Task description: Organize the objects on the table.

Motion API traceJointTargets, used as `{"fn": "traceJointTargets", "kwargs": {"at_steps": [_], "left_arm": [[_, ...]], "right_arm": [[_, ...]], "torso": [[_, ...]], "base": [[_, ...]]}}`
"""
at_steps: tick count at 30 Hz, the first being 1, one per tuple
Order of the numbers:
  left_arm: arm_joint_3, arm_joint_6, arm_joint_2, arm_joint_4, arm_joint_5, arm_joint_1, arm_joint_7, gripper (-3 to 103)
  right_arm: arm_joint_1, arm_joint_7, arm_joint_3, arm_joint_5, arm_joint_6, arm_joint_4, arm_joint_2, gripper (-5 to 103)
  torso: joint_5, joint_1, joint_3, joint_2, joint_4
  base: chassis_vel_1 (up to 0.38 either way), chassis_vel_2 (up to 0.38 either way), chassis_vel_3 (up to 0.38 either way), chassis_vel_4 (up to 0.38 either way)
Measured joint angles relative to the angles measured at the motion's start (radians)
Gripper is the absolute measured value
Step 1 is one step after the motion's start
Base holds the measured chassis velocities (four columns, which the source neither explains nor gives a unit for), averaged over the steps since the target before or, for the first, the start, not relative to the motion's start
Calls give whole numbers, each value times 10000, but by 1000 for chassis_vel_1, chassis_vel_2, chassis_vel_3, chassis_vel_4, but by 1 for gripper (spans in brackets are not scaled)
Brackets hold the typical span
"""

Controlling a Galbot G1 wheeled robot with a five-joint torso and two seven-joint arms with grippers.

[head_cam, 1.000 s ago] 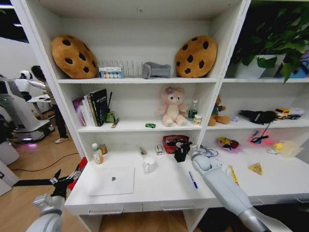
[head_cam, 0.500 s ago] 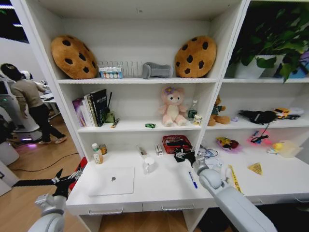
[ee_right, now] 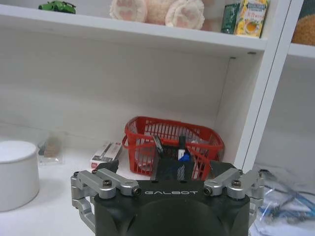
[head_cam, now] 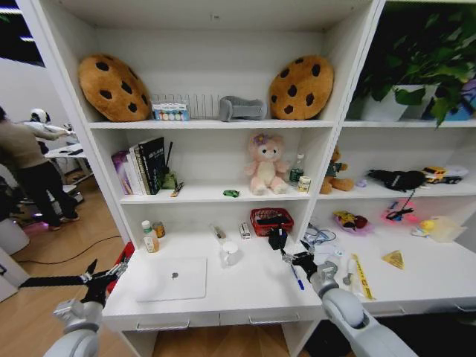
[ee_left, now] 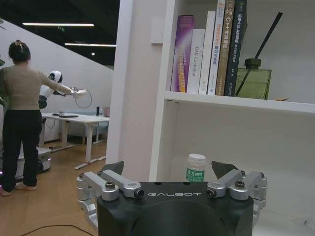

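The slim silver laptop (head_cam: 172, 278) lies closed on the white table (head_cam: 245, 294), front left. A blue pen (head_cam: 297, 277) lies to its right, just in front of my right gripper (head_cam: 291, 255). That gripper is open and holds nothing. It sits a little back from the red basket (head_cam: 271, 221) (ee_right: 170, 139), with a small black object (head_cam: 277, 238) (ee_right: 170, 168) between them. The green toy car (head_cam: 231, 193) (ee_right: 57, 6) and a small tin (head_cam: 304, 184) (ee_right: 251, 17) sit on the shelf above. My left gripper (head_cam: 104, 274) (ee_left: 170, 169) hangs open off the table's left end.
A white cup (head_cam: 229, 253) (ee_right: 18, 169) stands beside the laptop. Small bottles (head_cam: 150, 236) (ee_left: 195, 168) stand at the back left. Books (head_cam: 141, 167) and a black pen (head_cam: 177, 190) are on the middle shelf. Cables, a yellow ruler (head_cam: 361, 274) and toys lie on the right-hand section.
My right arm has drawn back from the red basket toward the table's front edge. The left arm has not moved.
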Motion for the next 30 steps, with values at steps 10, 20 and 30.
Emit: {"fn": "traceJointTargets", "kwargs": {"at_steps": [10,20,30], "left_arm": [[-91,-75,14,-46,-37,194,69,100],[-38,-86,19,38,-5,142,78,100],[-11,-117,-18,125,31,125,94,100]], "right_arm": [[-215,163,4,40,36,-643,393,100],[166,900,-241,1011,-1273,-751,445,100],[676,1388,-354,1942,-2254,-1008,308,100]], "torso": [[0,1,0,-1,1],[0,1,0,-1,1],[0,1,1,-3,0]], "base": [[0,0,0,0],[0,0,0,0],[0,0,0,0]]}}
